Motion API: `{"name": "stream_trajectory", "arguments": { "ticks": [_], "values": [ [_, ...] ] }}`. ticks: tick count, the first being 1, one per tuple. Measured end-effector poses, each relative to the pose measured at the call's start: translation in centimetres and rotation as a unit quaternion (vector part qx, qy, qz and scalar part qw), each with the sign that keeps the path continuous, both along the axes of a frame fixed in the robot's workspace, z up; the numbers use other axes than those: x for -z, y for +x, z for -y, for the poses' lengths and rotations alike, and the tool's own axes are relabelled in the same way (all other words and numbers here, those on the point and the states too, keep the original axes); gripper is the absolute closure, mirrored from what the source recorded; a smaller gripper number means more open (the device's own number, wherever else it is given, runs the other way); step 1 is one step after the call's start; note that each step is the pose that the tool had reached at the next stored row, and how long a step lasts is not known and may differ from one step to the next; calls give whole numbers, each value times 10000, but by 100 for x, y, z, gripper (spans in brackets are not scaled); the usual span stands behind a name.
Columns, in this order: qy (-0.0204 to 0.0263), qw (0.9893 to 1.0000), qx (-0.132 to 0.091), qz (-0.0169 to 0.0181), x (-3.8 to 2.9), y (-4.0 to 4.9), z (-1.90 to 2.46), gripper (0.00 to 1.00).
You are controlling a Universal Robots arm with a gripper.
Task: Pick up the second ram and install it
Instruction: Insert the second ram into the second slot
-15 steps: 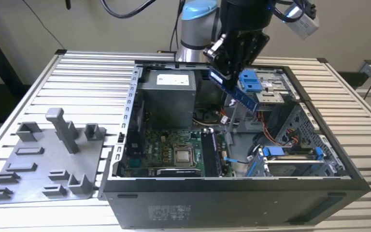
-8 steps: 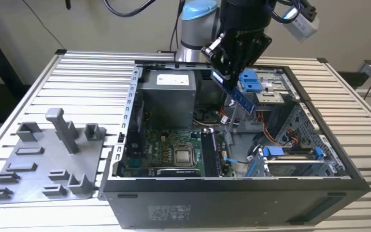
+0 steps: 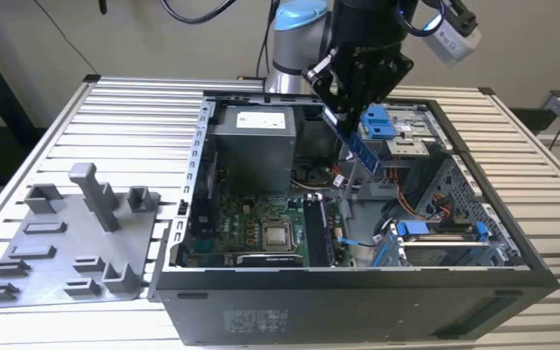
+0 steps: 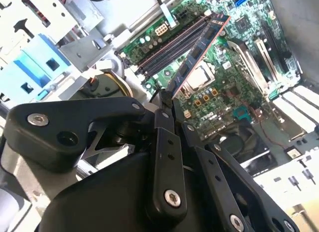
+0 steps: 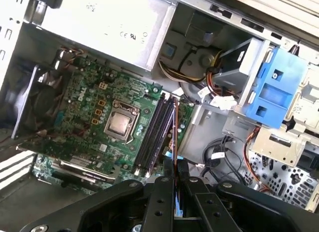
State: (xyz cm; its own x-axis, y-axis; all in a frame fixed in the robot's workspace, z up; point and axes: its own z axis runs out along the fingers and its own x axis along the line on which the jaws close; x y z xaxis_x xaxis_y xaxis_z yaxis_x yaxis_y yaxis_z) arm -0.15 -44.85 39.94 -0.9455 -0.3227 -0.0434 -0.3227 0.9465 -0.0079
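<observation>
Memory stick (image 3: 360,149) is pinched by its upper end in my gripper (image 3: 340,109), with the jaws clenched on its flat faces. In the exterior view it hangs slanted below me, its lower end toward that view's right. It is above the open computer case (image 3: 358,299) and clear of the green circuit board (image 3: 251,233) on the case floor. The stick's free end shows below the blue drive bracket (image 3: 382,122) there, and I cannot tell whether the two touch.

In the second wrist view the stick (image 4: 199,47) runs away from my gripper (image 4: 167,105) out over the board, with dark chips along the face that shows. The row of long memory slots (image 4: 169,47) lies just beside it, and the silver processor (image 4: 199,77) is on its other side. In the first wrist view I see the stick (image 5: 175,127) edge-on, a thin line running out from between my fingertips (image 5: 168,168). It is at an angle to the slots (image 5: 154,132) and not seated in any of them.

A grey power supply box (image 3: 251,142) sits in the case's far corner. Outside the case, to the exterior view's left, a grey plate with upright pegs (image 3: 66,255) lies on the slatted table (image 3: 134,102), well apart from me.
</observation>
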Motion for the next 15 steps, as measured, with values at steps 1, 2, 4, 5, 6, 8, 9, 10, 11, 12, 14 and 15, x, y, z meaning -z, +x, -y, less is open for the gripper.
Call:
{"name": "stream_trajectory", "arguments": {
  "ticks": [1, 2, 4, 5, 6, 8, 9, 10, 11, 12, 14, 15],
  "values": [
    [0, 10000, 68, 0, 1, 0, 0, 86],
    [0, 9999, 137, 0, 1, 0, 0, 86],
    [0, 9996, 275, 0, 3, 0, 0, 86],
    [0, 9994, 340, 0, 3, 0, 0, 86],
    [-1, 9992, 410, 0, 4, 0, 0, 86],
    [0, 9985, 544, 0, 6, 0, 0, 86],
    [0, 9981, 612, 0, 6, 0, 0, 86],
    [0, 9977, 678, 0, 7, 0, 0, 86],
    [0, 9972, 750, 0, 8, 0, 0, 86],
    [0, 9967, 814, 0, 8, 0, 0, 86],
    [0, 9955, 947, 0, 10, 0, 0, 86],
    [0, 9949, 1011, 0, 11, 0, 0, 86]
  ]
}}
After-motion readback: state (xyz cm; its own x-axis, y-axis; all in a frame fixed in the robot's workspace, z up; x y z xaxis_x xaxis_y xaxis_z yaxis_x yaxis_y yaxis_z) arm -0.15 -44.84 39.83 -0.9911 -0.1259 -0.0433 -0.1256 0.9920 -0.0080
